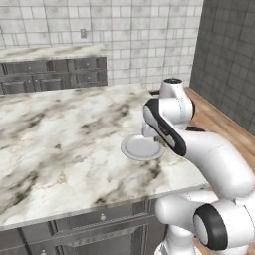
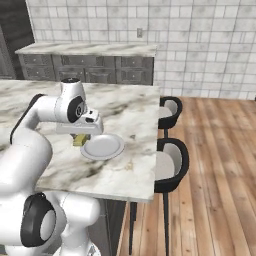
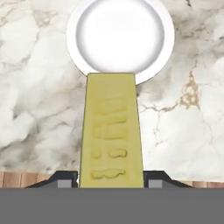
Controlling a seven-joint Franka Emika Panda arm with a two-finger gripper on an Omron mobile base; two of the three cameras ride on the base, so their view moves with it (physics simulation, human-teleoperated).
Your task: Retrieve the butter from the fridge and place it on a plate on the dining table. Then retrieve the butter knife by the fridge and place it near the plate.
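while we carry it: the butter (image 3: 111, 131) sits clamped between the two finger tips of the gripper (image 3: 111, 179), jaws closed on its sides
butter's long axis: we read it as running straight away from the hand, its far end pointing at the plate (image 3: 120, 37) and overlapping the plate's near rim in the hand view
plate's bearing from the claw: dead ahead along the stick, neither left nor right of it; we judge a short push forward is what the coming move turns on
seen from the right base: the gripper (image 2: 82, 134) hangs over the dining table (image 2: 135, 120) with the butter (image 2: 80, 140) showing under it, just beside the plate (image 2: 103, 146) on its far-from-stools side
seen from the left base: the plate (image 1: 142, 147) lies near the table's edge, the arm's wrist partly over it
height: whether the stick is above the marble or touching it we cannot tell
task so far, as we judge it: butter out of the fridge, not yet on the plate; knife still to fetch
risk, in our view: released here, the stick would land on marble or straddle the rim
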